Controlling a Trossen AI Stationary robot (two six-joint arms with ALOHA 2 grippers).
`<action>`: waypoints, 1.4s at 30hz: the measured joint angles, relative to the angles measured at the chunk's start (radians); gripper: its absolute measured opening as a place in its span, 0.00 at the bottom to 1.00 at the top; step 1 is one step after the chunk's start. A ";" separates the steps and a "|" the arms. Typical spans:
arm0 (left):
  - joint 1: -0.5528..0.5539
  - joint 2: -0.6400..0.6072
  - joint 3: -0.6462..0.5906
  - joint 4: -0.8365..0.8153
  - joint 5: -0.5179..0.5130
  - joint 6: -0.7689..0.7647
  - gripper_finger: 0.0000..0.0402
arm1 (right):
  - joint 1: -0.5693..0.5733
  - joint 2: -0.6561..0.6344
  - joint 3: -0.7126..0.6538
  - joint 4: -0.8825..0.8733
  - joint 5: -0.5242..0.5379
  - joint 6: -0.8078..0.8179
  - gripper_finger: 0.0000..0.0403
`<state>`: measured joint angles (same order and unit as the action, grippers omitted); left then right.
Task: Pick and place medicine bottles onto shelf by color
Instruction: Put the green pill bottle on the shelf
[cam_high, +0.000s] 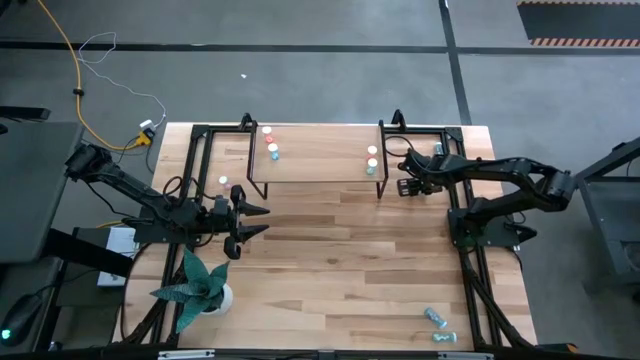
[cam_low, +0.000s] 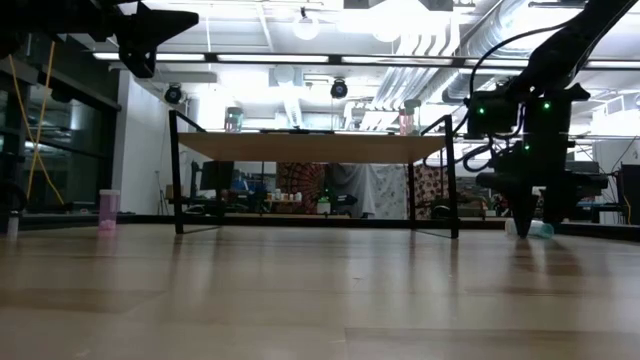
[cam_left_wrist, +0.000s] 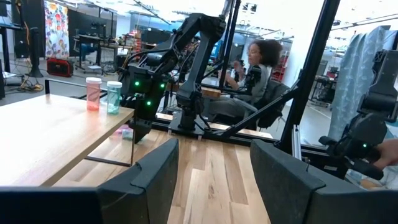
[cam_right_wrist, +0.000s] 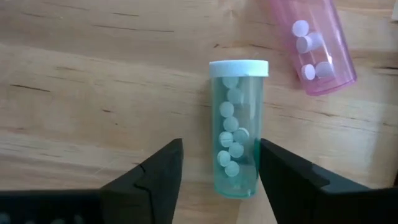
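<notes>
- Teal bottle (cam_right_wrist: 236, 127) lies on its side between the right gripper (cam_right_wrist: 219, 165)'s spread, empty fingers.
- Light, rigid, slick plastic; best pinched mid-barrel.
- Left gripper (cam_high: 252, 221) waits, parted.

Left dark six-joint arm stretched high from the table's left edge toward the middle, its two-finger left gripper (cam_high: 252, 221) pointing rightward, black fingers (cam_left_wrist: 149, 180) spread apart with nothing between them. Right dark arm folded in from the right side, elbow bent, wrist angled down, right gripper (cam_high: 405, 186) aimed at the tabletop; its fingers (cam_right_wrist: 155, 177) parted, straddling a lying teal bottle's base without pressing it
</notes>
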<state>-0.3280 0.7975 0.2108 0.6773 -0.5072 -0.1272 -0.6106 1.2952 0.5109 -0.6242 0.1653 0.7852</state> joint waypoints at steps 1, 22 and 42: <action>0.000 0.000 0.000 0.000 0.000 0.000 0.47 | 0.000 0.015 0.002 0.000 0.000 0.000 0.49; 0.000 0.000 0.000 0.000 0.000 0.000 0.47 | -0.001 -0.039 -0.007 -0.034 0.035 -0.005 0.29; 0.000 0.000 0.000 0.000 -0.001 0.000 0.47 | 0.159 -0.310 -0.004 -0.121 0.046 0.023 0.20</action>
<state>-0.3283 0.7975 0.2108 0.6774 -0.5079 -0.1272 -0.4515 0.9853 0.5072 -0.7449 0.2109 0.8082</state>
